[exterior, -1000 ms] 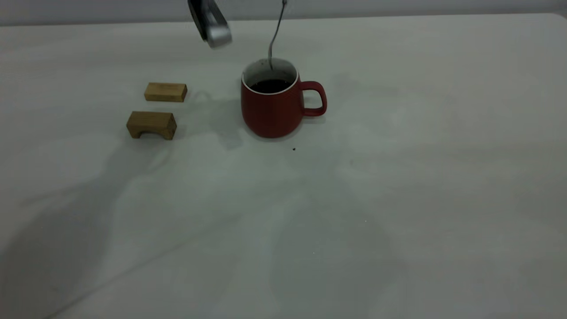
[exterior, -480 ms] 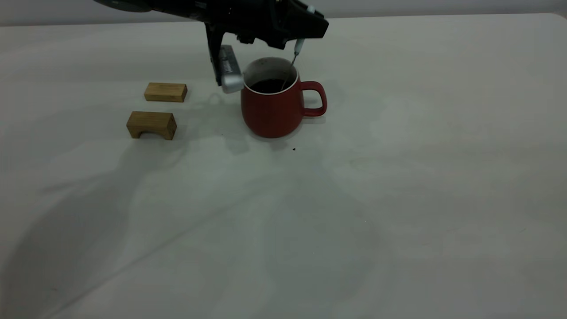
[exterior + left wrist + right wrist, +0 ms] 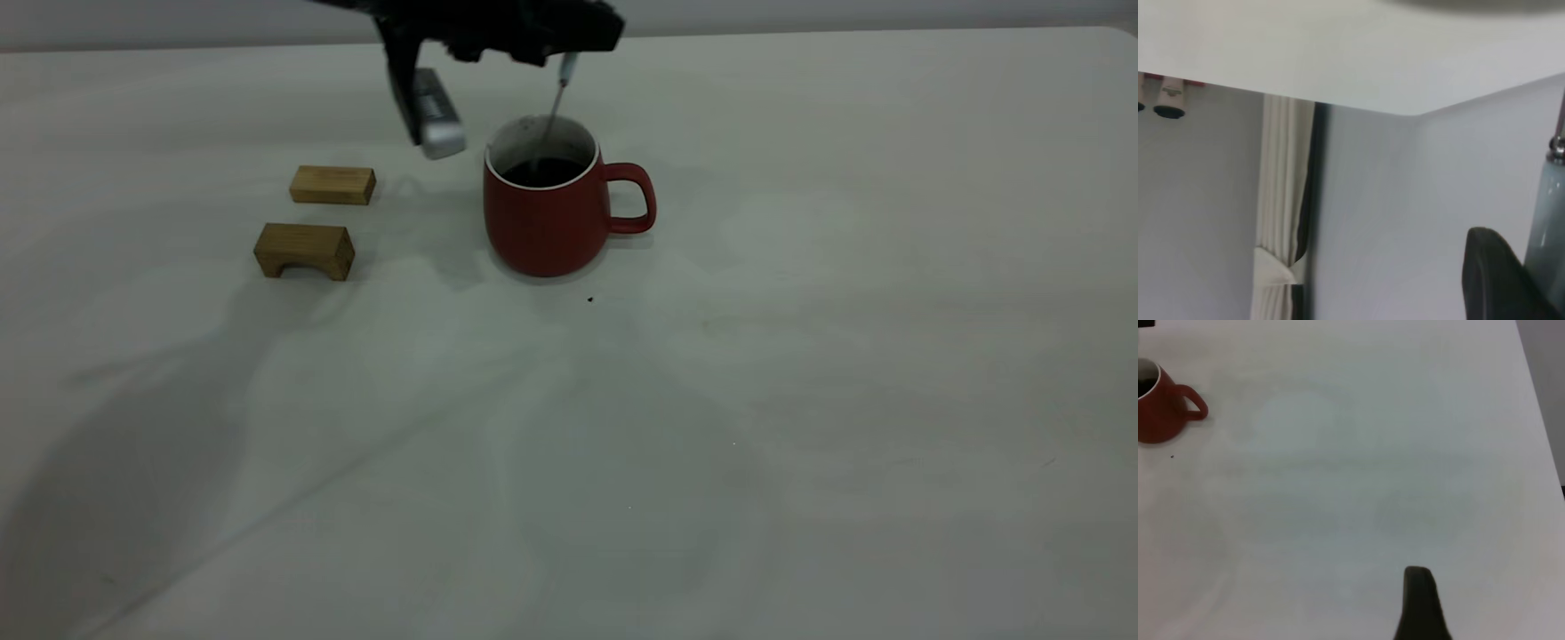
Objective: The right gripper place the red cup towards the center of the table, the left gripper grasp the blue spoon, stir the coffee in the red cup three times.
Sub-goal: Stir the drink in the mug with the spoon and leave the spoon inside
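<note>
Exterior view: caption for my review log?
Left pincer holds the blue spoon in the red cup of coffee.

1. The black two-fingered left tool (image 3: 564, 55) with its silver-grey wrist module hangs at the far edge, its fingers clamped on a thin handle.
2. The black right tool shows one dark finger (image 3: 1421, 603); its grip state is unclear.

Since half a second ago the left gripper (image 3: 564, 55) has risen and shifted toward the exterior view's left, so its silver-grey module (image 3: 433, 111) now hangs clear of the red cup (image 3: 551, 209) instead of beside its rim. The blue spoon (image 3: 555, 102) it holds has moved from the handle side to nearer the middle of the coffee (image 3: 544, 171), standing more upright.
</note>
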You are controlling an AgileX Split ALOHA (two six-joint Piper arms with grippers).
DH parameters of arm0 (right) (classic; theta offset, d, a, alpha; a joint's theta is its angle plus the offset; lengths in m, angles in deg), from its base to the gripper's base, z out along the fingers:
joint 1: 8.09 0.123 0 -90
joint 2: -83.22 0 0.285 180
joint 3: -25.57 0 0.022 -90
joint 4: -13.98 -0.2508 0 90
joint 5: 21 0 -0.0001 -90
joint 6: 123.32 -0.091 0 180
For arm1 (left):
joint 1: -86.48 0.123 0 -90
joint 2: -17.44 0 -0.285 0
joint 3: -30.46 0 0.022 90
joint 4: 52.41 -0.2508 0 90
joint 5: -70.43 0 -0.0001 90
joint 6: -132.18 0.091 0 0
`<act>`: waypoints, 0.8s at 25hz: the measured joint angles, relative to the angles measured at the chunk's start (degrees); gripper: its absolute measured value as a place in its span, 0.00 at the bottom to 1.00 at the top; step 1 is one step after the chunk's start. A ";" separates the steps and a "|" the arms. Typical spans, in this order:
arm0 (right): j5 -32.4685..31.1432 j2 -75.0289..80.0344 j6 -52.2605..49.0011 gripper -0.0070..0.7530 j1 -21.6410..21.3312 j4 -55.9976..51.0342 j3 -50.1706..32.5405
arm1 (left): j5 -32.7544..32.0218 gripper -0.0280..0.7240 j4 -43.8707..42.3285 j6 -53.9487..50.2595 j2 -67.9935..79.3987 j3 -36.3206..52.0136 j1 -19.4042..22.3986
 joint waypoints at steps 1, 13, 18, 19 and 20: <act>0.00 0.00 0.00 0.77 0.00 0.00 0.00 | -0.11 0.23 0.00 -0.13 0.06 -0.18 -0.51; 0.00 0.00 0.00 0.77 0.00 0.00 0.00 | -7.39 0.23 -11.46 -9.90 0.89 -0.51 2.81; 0.00 0.00 0.00 0.77 0.00 0.00 0.00 | -3.44 0.23 -11.76 -8.78 1.07 -4.95 2.39; 0.00 0.00 0.00 0.77 0.00 0.00 0.00 | -3.44 0.23 -11.67 -8.73 1.44 -6.08 1.96; 0.00 0.00 0.00 0.77 0.00 0.00 0.00 | -3.38 0.23 -11.67 -8.70 1.83 -7.04 1.45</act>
